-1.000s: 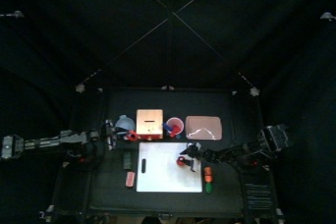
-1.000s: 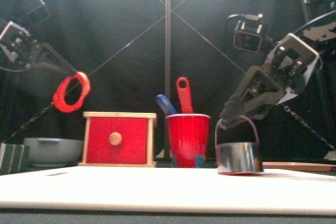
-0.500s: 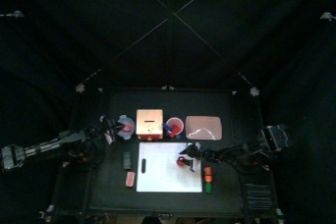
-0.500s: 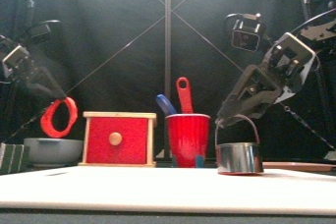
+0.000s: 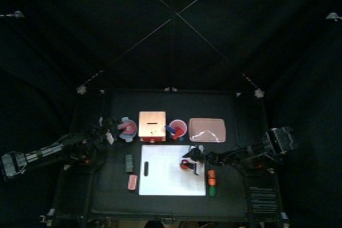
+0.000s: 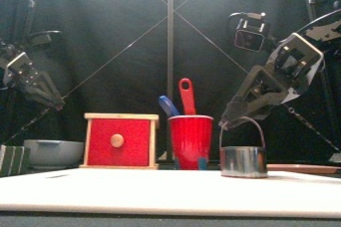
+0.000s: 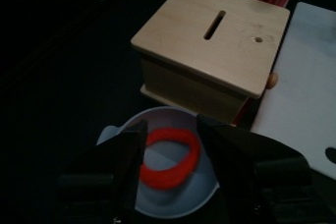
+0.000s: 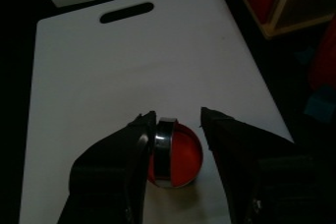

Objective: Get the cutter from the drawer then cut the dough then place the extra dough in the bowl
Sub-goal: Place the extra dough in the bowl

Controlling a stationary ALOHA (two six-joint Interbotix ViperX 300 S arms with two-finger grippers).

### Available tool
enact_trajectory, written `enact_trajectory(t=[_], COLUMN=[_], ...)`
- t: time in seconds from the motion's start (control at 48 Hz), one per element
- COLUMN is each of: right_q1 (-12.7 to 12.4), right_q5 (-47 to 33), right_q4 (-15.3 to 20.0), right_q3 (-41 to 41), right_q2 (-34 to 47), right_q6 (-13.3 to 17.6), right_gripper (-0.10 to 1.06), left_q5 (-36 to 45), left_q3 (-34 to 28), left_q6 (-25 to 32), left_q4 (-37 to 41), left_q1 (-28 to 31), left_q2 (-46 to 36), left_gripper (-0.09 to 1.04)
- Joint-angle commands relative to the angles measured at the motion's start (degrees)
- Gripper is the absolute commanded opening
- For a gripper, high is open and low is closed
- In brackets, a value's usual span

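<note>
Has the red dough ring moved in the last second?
Yes. The dough ring went down into the bowl left of the wooden box.

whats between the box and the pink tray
The red cup: the top view shows it standing between the box and the tray.
</note>
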Motion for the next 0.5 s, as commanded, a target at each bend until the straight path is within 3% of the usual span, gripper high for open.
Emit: enact_trajectory(t=[0.021,0.5], right_q1=[-0.62,-1.76], right_q5=[-0.18,-0.18], right_q4=[-0.26,-2.90], right_q3=[-1.05,-1.49], right_q2=[-1.76,-1.76], right_q6=[-0.09,0.35], right_gripper=[0.79,0.79], left_q5=[-0.35,-0.09], left_q3=[-0.70,-0.70], left_q6=[0.09,0.09], left_q4=[-0.18,-0.53], left_q1=[0.18,0.09], left_q2=[0.09,0.09], left_gripper=[0.84,0.84])
